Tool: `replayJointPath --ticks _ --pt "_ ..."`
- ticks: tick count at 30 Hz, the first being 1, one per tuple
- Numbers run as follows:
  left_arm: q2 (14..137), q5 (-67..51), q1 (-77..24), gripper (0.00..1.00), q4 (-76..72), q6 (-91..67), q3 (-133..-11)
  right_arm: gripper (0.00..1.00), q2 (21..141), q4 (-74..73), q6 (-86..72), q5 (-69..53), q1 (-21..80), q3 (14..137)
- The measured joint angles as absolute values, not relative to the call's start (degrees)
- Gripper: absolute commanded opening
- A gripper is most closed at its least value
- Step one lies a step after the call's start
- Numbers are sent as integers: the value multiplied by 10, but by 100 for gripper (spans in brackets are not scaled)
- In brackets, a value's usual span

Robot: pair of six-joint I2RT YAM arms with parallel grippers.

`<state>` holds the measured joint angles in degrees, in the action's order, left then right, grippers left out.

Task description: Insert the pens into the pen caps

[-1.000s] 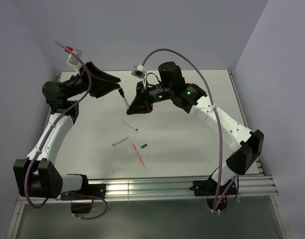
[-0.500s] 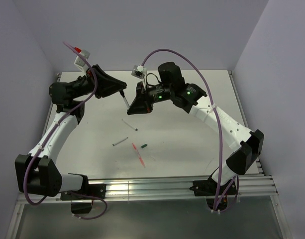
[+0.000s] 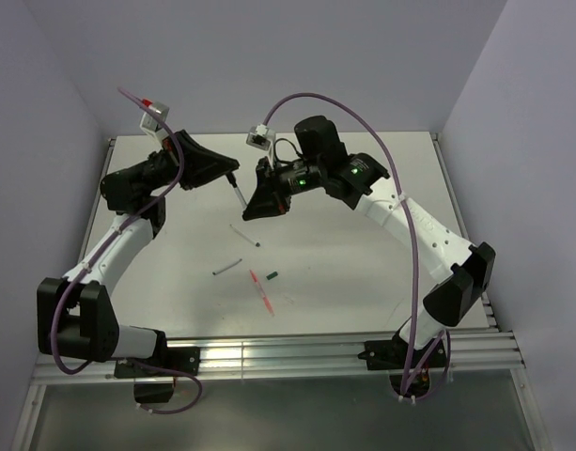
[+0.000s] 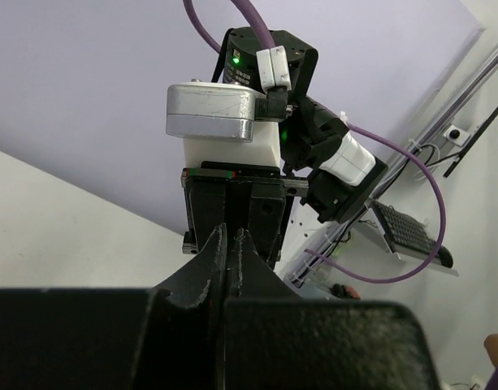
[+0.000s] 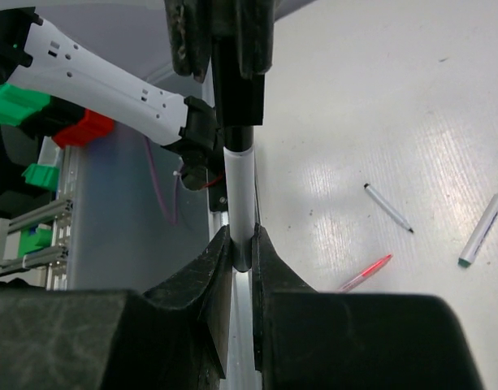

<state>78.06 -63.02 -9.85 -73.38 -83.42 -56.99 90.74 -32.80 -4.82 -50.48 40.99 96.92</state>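
The right gripper (image 5: pixel 236 244) clamps the whitish pen (image 5: pixel 239 191) in mid-air. The left gripper (image 4: pixel 230 236) is pinched shut, seemingly on the black cap (image 5: pixel 240 93) at the pen's tip. Best press straight along the pen, both grips firm, no sideways wobble.
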Motion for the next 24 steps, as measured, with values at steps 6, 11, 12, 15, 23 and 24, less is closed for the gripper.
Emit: replayJointPath --ticks 6,11,12,15,23,24 --pt "780 -606 -107 0 -746 -841 -546 0 919 -362 -47 -505 410 988" --pt "771 -588 -118 1 -736 -824 -526 0 923 -392 -37 -501 410 995" --pt "769 -585 -120 0 -733 -821 -522 0 923 -396 -35 -500 410 996" --pt "764 -576 -126 0 -729 -814 -516 0 928 -416 -28 -499 408 1010" --pt "761 -539 -132 0 -729 -806 -488 0 936 -455 -16 -500 392 1028" --pt "761 -536 -132 0 -729 -806 -485 0 937 -457 -16 -500 391 1029"
